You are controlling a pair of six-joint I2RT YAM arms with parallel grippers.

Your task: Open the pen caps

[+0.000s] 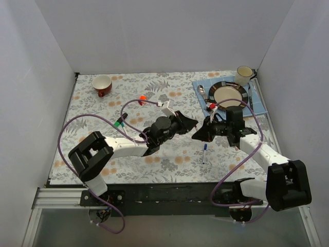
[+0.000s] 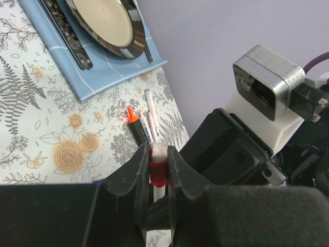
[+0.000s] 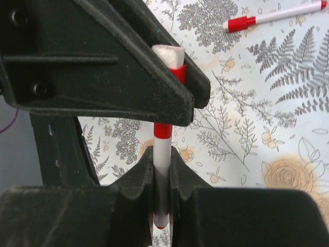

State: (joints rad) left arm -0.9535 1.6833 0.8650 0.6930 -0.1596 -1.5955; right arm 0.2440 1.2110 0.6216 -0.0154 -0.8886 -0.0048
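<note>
A white-barrelled pen [image 3: 163, 145] with a red cap [image 2: 158, 174] hangs between my two grippers above the middle of the table. My left gripper [image 2: 158, 155] is shut on the red cap, whose white end shows above the jaws. The right gripper [image 3: 163, 163] is shut on the white barrel just below the cap's red band. In the top view the left gripper [image 1: 189, 125] and the right gripper [image 1: 201, 135] meet tip to tip. The cap [image 3: 177, 72] sits on the pen.
Several pens lie loose: a blue-ended one [image 1: 204, 153], a red-capped one [image 3: 272, 16], an orange-tipped black marker [image 2: 134, 123], and others near a green cap [image 1: 119, 123] and an orange cap [image 1: 142, 98]. A plate [image 1: 229, 95] on a blue napkin [image 1: 259, 105], a cream mug [image 1: 243, 75] and a red cup [image 1: 102, 85] stand at the back.
</note>
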